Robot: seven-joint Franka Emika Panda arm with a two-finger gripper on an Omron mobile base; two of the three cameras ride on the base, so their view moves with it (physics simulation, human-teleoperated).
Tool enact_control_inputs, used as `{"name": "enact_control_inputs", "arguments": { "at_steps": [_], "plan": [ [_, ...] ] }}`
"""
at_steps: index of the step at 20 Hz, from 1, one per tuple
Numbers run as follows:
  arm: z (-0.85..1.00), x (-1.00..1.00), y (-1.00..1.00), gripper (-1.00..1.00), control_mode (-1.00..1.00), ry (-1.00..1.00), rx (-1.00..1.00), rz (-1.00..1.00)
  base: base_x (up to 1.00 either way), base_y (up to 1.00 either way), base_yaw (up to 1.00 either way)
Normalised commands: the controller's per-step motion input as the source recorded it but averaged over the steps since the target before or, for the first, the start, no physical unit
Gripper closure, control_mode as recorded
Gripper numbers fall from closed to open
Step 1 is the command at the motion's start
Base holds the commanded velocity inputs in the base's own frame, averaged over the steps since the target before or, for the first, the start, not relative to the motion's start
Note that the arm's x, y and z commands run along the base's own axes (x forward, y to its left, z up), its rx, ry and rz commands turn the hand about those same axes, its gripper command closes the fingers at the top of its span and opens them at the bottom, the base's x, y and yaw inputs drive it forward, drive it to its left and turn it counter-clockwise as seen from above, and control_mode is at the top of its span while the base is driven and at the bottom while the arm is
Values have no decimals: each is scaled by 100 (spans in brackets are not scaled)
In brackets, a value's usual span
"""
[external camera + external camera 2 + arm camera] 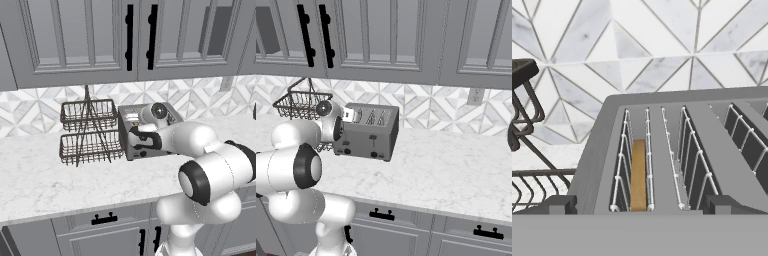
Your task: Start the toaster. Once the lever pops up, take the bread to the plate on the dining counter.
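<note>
Bread [638,172] sits down in the toaster [368,131] slot, lever already pressed by my guess. Your gripper [639,209] hangs above, jaws spread wide (nothing held), so wait for that lever to pop up next.

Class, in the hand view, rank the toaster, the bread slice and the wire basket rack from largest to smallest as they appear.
1. toaster, largest; it sits closest to the camera.
2. wire basket rack, cut off by the left edge, so its rank is unsure.
3. bread, a narrow strip in a slot.
</note>
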Motion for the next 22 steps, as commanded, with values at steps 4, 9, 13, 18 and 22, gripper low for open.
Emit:
{"name": "enact_control_inputs", "arguments": {
  "at_steps": [4,9,13,18,22],
  "plan": [
    [0,0,0,-100,-100,0,0,0,0,0,0],
    [0,0,0,-100,-100,0,0,0,0,0,0],
    [0,0,0,-100,-100,0,0,0,0,0,0],
    [0,0,0,-100,-100,0,0,0,0,0,0],
    [0,0,0,-100,-100,0,0,0,0,0,0]
  ]
}}
